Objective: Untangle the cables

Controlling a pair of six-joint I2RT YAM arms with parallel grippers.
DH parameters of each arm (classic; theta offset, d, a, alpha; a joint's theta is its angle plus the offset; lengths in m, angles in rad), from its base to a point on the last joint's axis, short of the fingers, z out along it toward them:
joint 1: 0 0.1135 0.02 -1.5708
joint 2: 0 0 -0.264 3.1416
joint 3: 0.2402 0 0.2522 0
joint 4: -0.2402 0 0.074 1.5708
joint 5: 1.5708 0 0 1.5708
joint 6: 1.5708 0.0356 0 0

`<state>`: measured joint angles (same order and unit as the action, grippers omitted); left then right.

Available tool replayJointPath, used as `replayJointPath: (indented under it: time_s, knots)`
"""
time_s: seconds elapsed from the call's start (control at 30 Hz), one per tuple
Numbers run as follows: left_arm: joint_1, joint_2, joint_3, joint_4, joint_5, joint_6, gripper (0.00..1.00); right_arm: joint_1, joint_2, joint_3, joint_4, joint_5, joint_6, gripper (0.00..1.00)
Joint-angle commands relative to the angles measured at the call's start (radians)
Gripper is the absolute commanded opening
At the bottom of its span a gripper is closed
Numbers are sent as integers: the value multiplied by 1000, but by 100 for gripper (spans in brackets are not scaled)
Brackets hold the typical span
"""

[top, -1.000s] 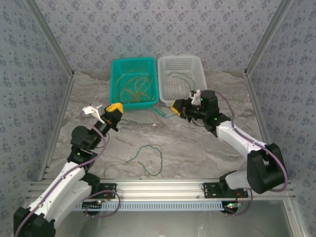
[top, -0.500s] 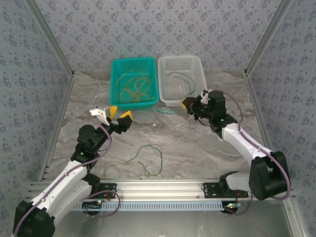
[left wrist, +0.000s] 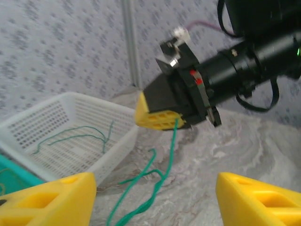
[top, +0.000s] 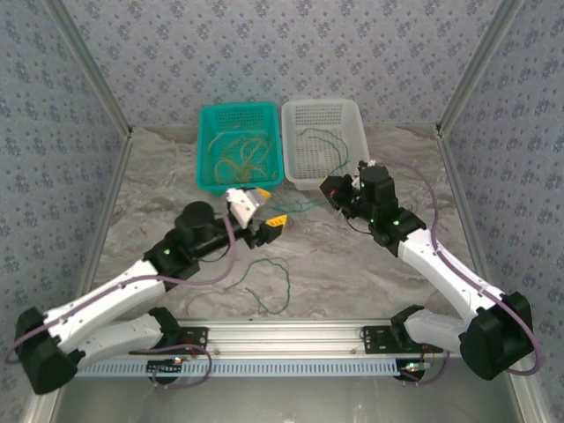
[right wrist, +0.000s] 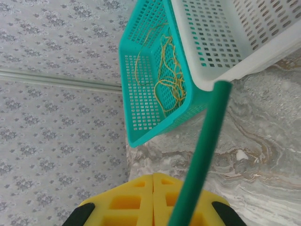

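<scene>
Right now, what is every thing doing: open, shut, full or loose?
Left gripper, jaws open, empty.
Right gripper, jaws shut on pinched green cable.
Pinched green cable, trails down onto the table.
Teal basket, holds tangled yellow cables.
White basket, holds a second green cable.
Loose green cable, lying on the table, untouched.
</scene>
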<state>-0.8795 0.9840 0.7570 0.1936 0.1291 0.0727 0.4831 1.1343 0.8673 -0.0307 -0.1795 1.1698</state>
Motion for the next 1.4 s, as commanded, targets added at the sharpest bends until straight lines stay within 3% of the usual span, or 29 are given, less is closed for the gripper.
replayJointPath:
  time_s: [0.0,0.23,0.3,0.37,0.47,0.6,0.63,0.87,1.1,1.27,1.37]
  knots:
    - [-23,81,-11,48,32,75,67,4,-28,-3,-21,60,-15,0]
    - [-38,225,40,81,3,104,68,22,-36,14,-57,52,-77,0]
    - [-39,233,46,87,4,116,63,30,-33,27,-92,66,-109,0]
    - [-39,241,46,105,1,124,44,28,-33,23,-93,60,-123,0]
    - [-38,264,53,111,-10,125,34,27,-30,14,-84,46,-126,0]
    - [-37,280,44,138,-41,112,2,23,-38,3,-73,41,-129,0]
    - [-37,281,40,143,-51,106,0,20,-41,0,-77,46,-129,0]
    - [-12,224,-27,225,-88,38,0,-14,-83,-18,-129,119,-172,0]
    - [109,110,-159,374,-57,-144,0,-90,-146,-93,-144,185,-203,0]
    - [156,64,-206,417,-8,-197,0,-134,-148,-139,-104,152,-206,0]
    - [157,81,-167,349,26,-185,1,-131,-138,-152,-35,97,-224,0]
